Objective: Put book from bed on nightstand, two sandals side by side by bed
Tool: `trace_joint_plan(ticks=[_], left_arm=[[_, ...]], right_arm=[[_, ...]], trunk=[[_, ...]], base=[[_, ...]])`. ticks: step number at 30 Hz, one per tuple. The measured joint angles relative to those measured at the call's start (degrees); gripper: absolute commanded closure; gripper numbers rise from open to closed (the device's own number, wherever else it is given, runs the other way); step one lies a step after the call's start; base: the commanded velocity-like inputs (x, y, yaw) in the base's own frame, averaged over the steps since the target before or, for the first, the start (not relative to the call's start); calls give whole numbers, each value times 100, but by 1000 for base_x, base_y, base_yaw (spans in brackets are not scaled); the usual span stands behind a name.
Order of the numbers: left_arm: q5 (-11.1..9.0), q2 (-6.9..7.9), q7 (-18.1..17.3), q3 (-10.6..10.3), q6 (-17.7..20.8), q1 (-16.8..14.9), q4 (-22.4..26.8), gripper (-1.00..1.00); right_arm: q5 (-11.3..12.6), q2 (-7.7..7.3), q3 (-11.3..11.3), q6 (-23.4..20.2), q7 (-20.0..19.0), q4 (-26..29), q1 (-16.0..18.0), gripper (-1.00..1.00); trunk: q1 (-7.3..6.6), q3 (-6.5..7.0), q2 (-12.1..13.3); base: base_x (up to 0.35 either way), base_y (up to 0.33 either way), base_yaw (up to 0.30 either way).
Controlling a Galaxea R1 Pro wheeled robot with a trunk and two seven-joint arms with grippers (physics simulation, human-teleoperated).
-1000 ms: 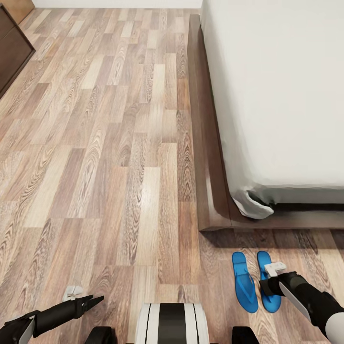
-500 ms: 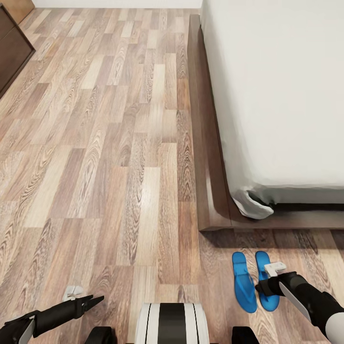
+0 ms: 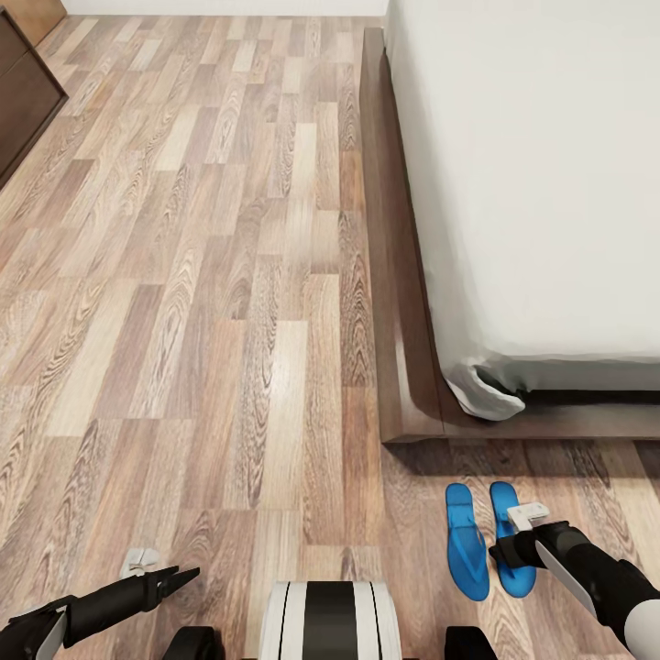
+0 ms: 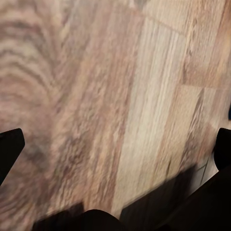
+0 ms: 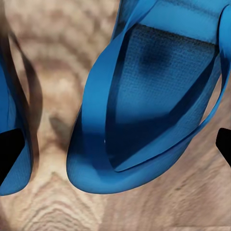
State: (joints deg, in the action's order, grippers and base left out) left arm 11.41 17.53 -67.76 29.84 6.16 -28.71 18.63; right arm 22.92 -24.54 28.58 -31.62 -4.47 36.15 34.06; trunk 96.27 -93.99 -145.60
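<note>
Both sandals (image 3: 486,541) lie side by side near the bed (image 3: 394,302), the right gripper (image 3: 518,532) spread wide over them; the book remains unplaced.

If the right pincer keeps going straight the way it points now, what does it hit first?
Most likely the nearer blue sandal, dead ahead of the right pincer and close. The other sandal lies just beside that line.

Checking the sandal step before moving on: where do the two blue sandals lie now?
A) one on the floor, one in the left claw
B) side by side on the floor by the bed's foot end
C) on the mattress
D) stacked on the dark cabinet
B: both sandals lie parallel on the floor near the bed corner, the right claw above one.
</note>
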Motion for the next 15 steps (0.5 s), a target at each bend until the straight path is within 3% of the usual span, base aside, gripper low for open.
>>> trace_joint_plan(ticks=[10,15], left_arm=[[0,0,-5,0,0,0,-4,-100],[0,0,-8,1,6,0,3,-100]], right_arm=[[-1,0,0,0,0,4,0,-100],[0,0,0,0,0,8,0,-100]], trunk=[[0,0,0],[-13,110,7]], base=[[0,0,0],[0,0,0]])
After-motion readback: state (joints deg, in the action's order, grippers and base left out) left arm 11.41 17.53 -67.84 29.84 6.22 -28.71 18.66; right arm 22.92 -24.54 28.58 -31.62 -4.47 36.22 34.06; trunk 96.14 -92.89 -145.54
